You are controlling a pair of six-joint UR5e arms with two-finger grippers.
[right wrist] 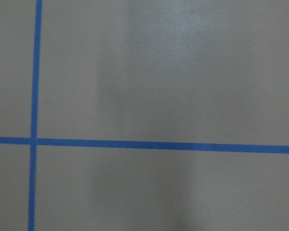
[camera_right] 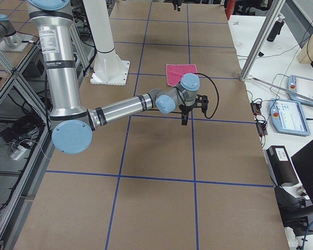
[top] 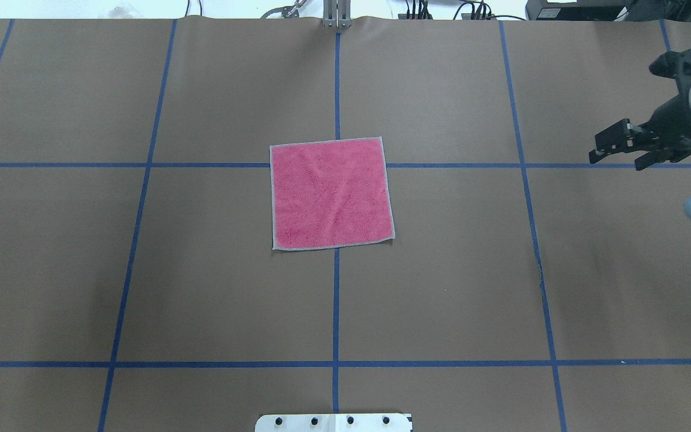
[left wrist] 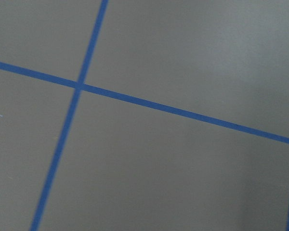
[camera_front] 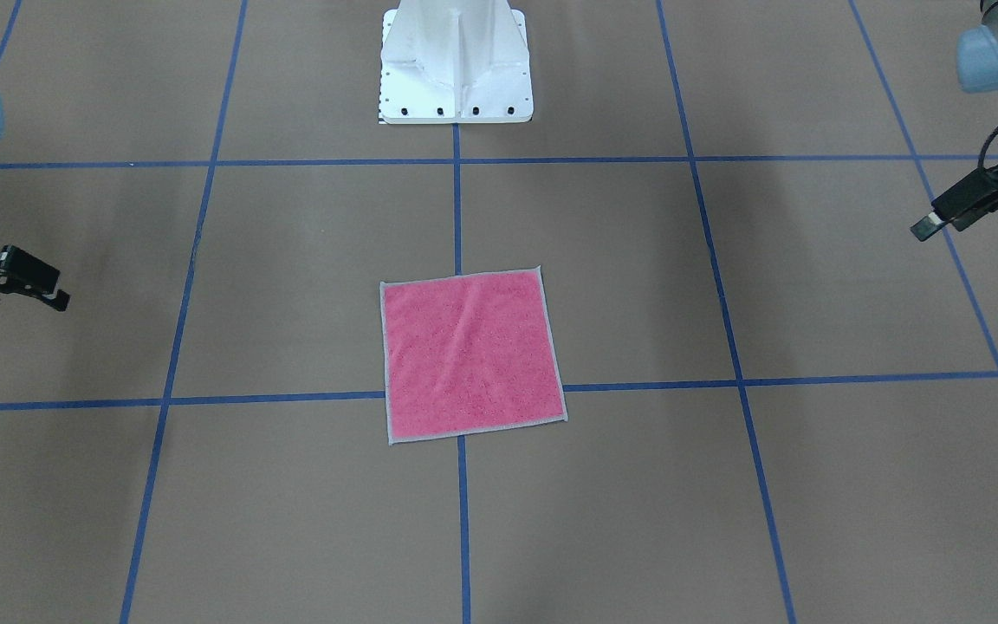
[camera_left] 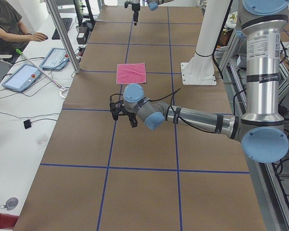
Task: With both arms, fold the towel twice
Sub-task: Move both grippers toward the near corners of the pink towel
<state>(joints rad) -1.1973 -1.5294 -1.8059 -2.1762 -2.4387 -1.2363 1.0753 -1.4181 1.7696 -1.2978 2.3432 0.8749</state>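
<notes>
We note the towel (camera_front: 471, 357) lying flat and unfolded, pink face up, at the middle of the table (camera_front: 724, 485), over a crossing of the blue tape lines (camera_front: 458, 217), with a few shallow wrinkles; no fold is made yet. The right gripper (camera_front: 53, 290) hangs well off to one side, fingers spread and holding nothing. The left gripper (camera_front: 928, 229) hangs well off to the other side; it is seen nearly edge-on from the front, but the left-end view shows its fingers parted, and nothing is in it. We judge the cloth light, soft and limp, with a grippy terry pile; it should sag between two holds and drag rather than slide. The best hold, we think, is two neighbouring corners on the stitched edging, one per gripper; a finger must slip under the flat edge.
</notes>
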